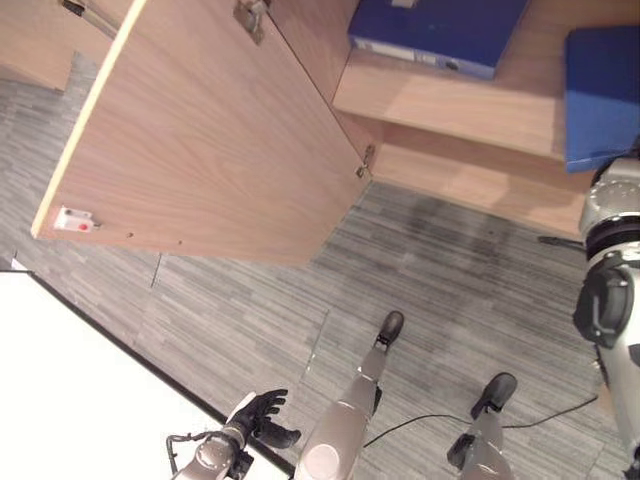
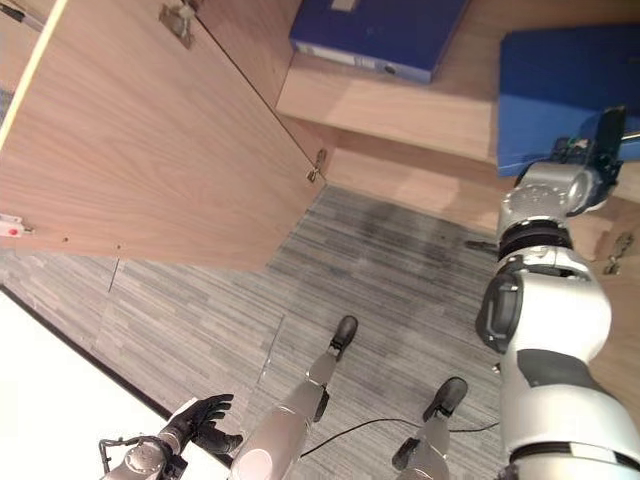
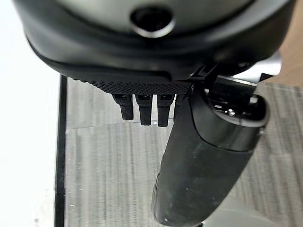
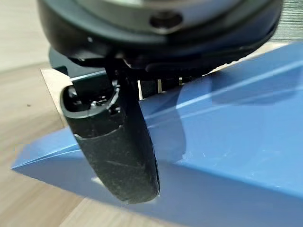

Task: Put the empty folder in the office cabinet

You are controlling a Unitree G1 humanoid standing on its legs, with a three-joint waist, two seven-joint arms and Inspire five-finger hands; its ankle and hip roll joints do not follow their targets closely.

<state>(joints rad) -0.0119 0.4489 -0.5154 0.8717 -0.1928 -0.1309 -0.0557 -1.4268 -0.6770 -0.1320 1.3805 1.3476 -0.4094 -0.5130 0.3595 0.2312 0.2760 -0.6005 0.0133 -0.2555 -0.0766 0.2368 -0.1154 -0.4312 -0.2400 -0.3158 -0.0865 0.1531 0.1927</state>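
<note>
My right hand (image 4: 118, 156) upper right, thumb laid on blue folder (image 2: 560, 95) resting on cabinet shelf (image 2: 400, 110); fingers hidden, grip unclear. Left hand (image 1: 262, 415) lower left, fingers loose, holding nothing.

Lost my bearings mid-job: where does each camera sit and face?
Left eye view: head, facing down at open cabinet door and shelf; left hand low.
Right eye view: beside it, same scene; right hand at blue folder.
Left wrist view: along left hand toward carpet.
Right wrist view: along right hand onto blue folder, shared with both eye views.
</note>
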